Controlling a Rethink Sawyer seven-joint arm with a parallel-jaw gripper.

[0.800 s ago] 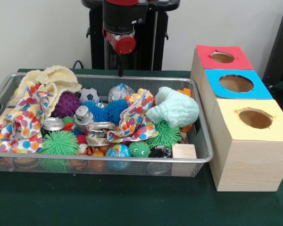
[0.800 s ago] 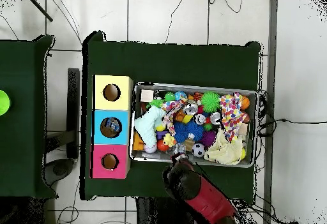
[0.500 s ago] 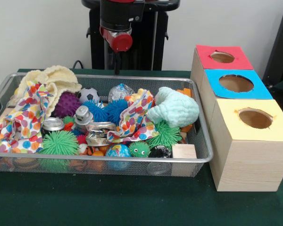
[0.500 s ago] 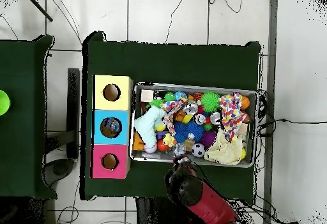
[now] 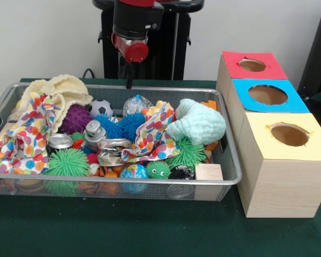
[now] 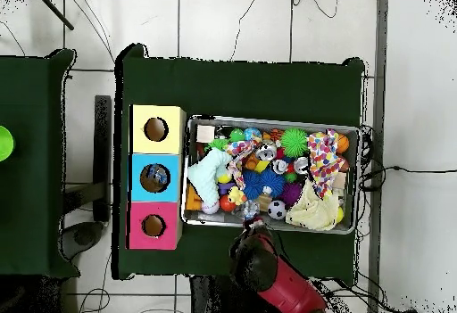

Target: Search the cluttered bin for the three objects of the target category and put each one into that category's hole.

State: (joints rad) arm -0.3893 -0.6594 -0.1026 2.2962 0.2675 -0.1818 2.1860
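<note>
A: Nearest the camera, what sits along the bin's front edge?

B: Wire mesh bin on green cloth. Front right corner has a plain wooden block. Left of it: a small green fuzzy ball with eyes, a globe-print ball, then a big green spiky ball.

A: Middle of the bin?

B: Crushed silver can just behind the globe ball, another silver can upright to its left. Polka-dot cloth draped over the centre, a second polka-dot cloth on the left side. Pale mint knit cloth bunched at the right, resting on another green spiky ball.

A: Further back?

B: Blue spiky ball, purple spiky ball, small soccer ball, and a cream knit cloth in the far left corner.

A: Boxes?

B: Three wooden boxes in a row right of the bin, touching each other: yellow-topped box nearest, blue-topped box in the middle, red-topped box farthest. Each has a round hole.

A: Gripper?

B: Gripper hangs over the bin's far rim, near the middle, clear of everything, nothing in it. Only a thin dark tip shows under the red wrist; can't tell if its fingers are apart or together. Overhead view shows the arm at that same rim.
</note>
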